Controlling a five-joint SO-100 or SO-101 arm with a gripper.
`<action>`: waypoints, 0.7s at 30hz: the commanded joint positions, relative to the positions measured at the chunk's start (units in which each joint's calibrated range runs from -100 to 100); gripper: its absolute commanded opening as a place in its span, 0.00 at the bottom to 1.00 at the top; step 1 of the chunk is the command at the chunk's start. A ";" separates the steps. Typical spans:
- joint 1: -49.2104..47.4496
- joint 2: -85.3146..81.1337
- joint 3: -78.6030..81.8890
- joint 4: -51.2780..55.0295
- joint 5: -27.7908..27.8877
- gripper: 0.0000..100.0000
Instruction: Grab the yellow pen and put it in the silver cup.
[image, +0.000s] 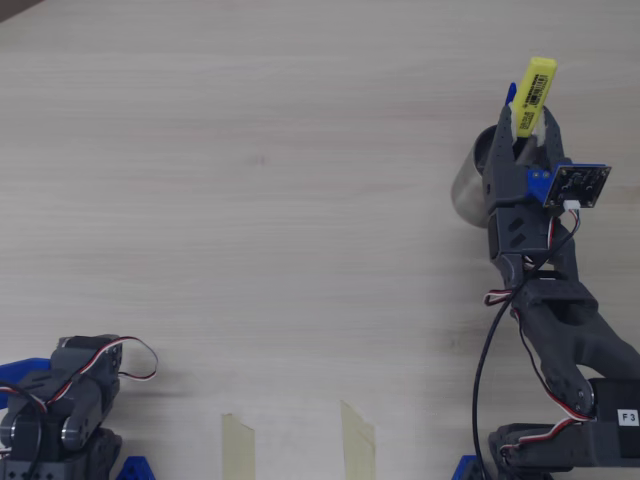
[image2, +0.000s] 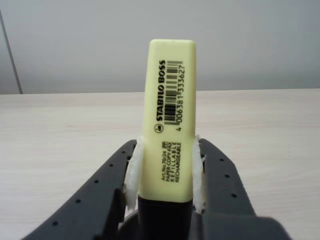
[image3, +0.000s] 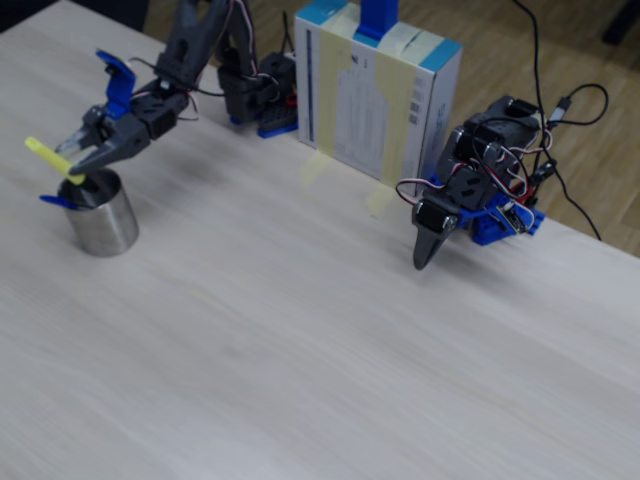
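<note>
Yellow Stabilo Boss highlighter (image2: 170, 120) pinched tight in gripper (image2: 167, 172), jaws closed on barrel, hanging over steel mug (image3: 100, 222), lined up for drop.

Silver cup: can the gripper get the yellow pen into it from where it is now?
Probably yes. The gripper holds the yellow pen right over the silver cup, whose mouth looks open apart from something blue at its rim. The pen is tilted, so it may need righting.

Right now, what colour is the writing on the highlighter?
Black, on the pale yellow highlighter body. The brand name and barcode show best in the wrist view.
</note>
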 joint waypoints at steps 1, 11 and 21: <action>0.73 -0.17 -2.15 -0.22 0.50 0.04; 0.91 -0.17 4.08 -0.13 0.50 0.04; 1.45 -0.17 7.07 -0.13 0.50 0.04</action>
